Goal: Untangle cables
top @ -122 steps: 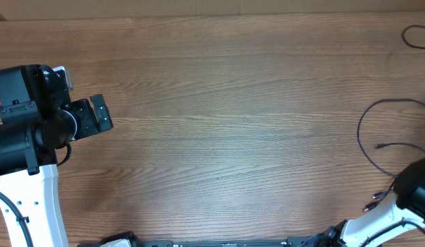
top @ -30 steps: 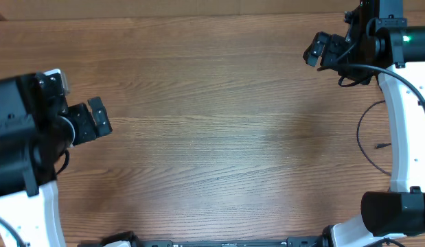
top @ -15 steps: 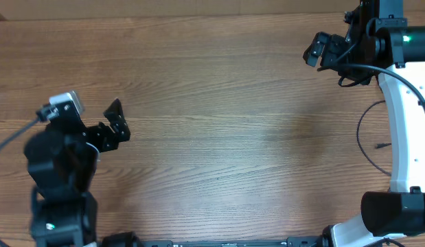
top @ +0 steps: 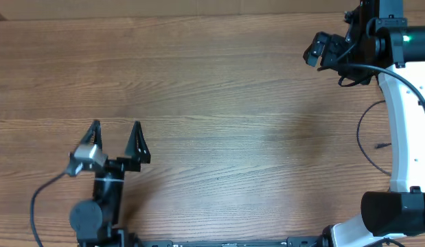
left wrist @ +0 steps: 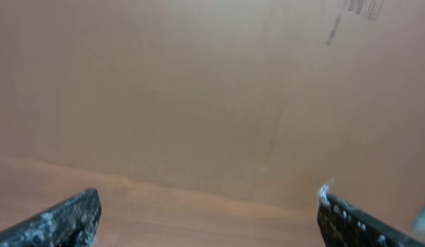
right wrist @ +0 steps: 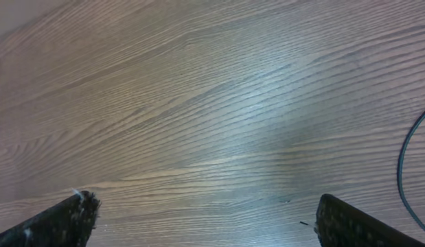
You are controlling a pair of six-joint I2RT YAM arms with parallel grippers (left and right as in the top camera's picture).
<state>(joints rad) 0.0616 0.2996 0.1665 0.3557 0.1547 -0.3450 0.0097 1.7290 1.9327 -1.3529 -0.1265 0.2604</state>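
Observation:
One thin black cable (top: 359, 134) lies in a loop at the table's right edge, its small plug (top: 381, 146) inside the loop; the white right arm covers part of it. The right wrist view catches an arc of this cable (right wrist: 402, 165) at its right border. My right gripper (top: 314, 51) hangs open at the far right, well above the loop and apart from it, with bare wood between its fingers (right wrist: 61, 223). My left gripper (top: 116, 132) stands open near the front left, pointing toward the far edge, nothing between its fingertips (left wrist: 58, 221).
A brown cardboard wall (left wrist: 198, 89) rises behind the wooden table (top: 219, 116). The right arm's white link (top: 401, 123) runs down the right side. The left arm's base (top: 95, 213) sits at the front edge with its own thick cable curling beside it.
The left arm turned at the front left, and its gripper now points toward the far side. The right arm swung in from the right and its gripper opened.

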